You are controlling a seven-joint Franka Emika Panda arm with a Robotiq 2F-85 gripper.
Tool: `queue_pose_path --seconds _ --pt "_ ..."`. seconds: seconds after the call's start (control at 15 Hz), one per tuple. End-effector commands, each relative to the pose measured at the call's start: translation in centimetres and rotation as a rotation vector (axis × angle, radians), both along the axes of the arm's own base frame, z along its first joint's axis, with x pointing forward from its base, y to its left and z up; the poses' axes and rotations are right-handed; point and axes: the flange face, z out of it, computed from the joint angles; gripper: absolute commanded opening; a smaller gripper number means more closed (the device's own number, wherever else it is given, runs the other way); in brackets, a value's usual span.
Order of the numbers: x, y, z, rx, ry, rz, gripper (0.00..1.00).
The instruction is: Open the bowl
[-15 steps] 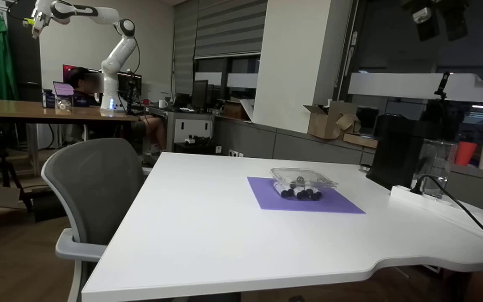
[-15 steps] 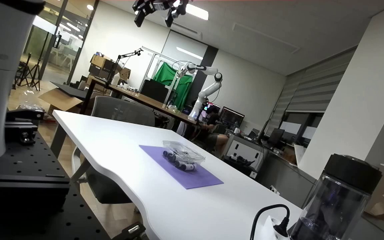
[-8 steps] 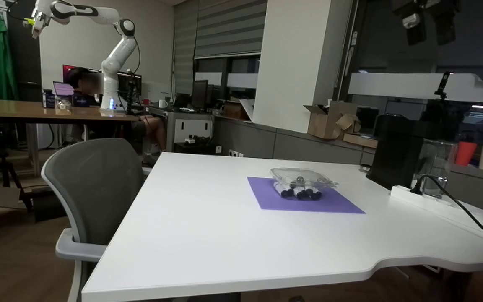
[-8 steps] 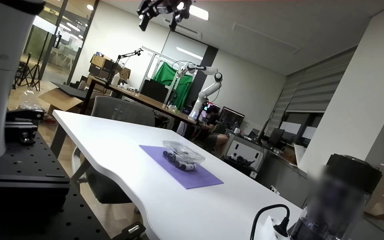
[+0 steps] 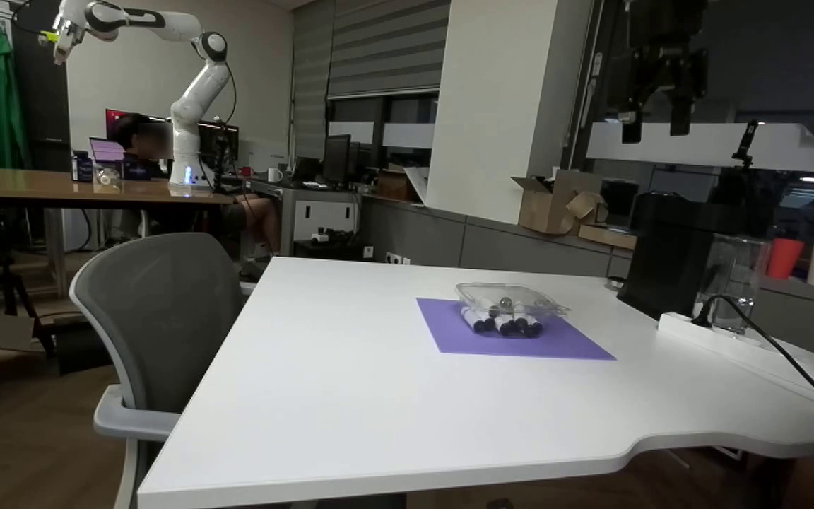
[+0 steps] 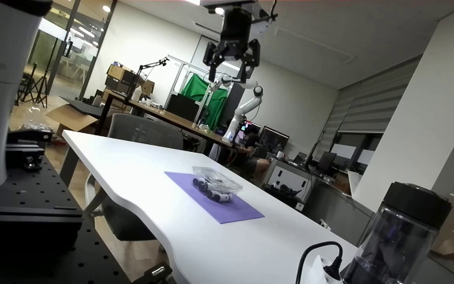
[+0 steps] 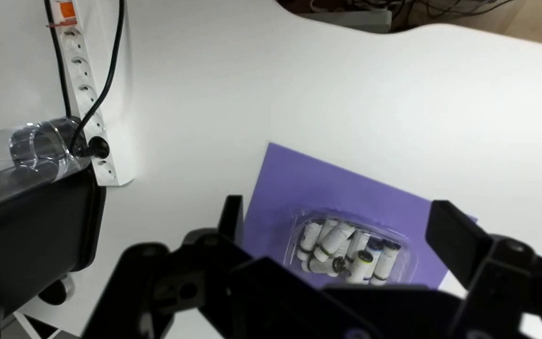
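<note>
The black two-fingered claw (image 6: 227, 75) hung near the top of both exterior views, its fingers (image 7: 231, 220) pointing down and spread wide, well above the white tabletop (image 5: 379, 396) and holding nothing. That wide stance was likely meant to let the fingers pass either side of their target, or set one against its edge, without pushing it first.

In the wrist view the shallow clear plastic tub (image 7: 405, 261), taken to be the bowl of the task, showed right of lower centre, in the gap between the two fingers; dark claw parts came up to its lower edge there, so some of it may have been hidden. Such lining up suggested that a descent was called for next, with care over the thin flared rim, which might bend or slide under a hard press. Whether the top was covered could not be told through the plastic.

Inside lay small white cylindrical vials (image 7: 386, 263) with dark caps, whose weight would probably steady the tub during prying. The tub rested on a flat purple rectangular mat (image 7: 294, 176), perhaps laid to mark the spot and make clear plastic easier to pick out.

Farther out, at the left of the wrist frame, a long white power strip (image 7: 83, 75), a black cord (image 7: 111, 69) and a black boxy appliance (image 7: 35, 230) sat well apart from the tub, probably to leave the claw working room.
</note>
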Motion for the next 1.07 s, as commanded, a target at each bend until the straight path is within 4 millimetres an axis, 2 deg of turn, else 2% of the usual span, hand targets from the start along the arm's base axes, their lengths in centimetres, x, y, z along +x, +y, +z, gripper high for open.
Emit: queue_pose_path --seconds 0.0,0.27,0.53,0.6,0.67,0.8,1.0 --pt "5.9 -3.7 -4.4 0.025 -0.011 -0.120 1.00" --pt "9.4 -6.1 -10.4 0.091 0.006 -0.245 1.00" --pt "11.9 -6.6 -16.1 0.152 0.061 -0.317 1.00" --pt "12.2 -6.5 -17.6 0.163 0.136 -0.318 1.00" --pt "10.4 -6.6 -15.9 0.152 0.079 -0.280 1.00" --pt "10.7 -6.6 -17.5 0.154 0.100 -0.280 1.00" --pt "10.7 -6.6 -16.9 0.154 0.089 -0.277 1.00"
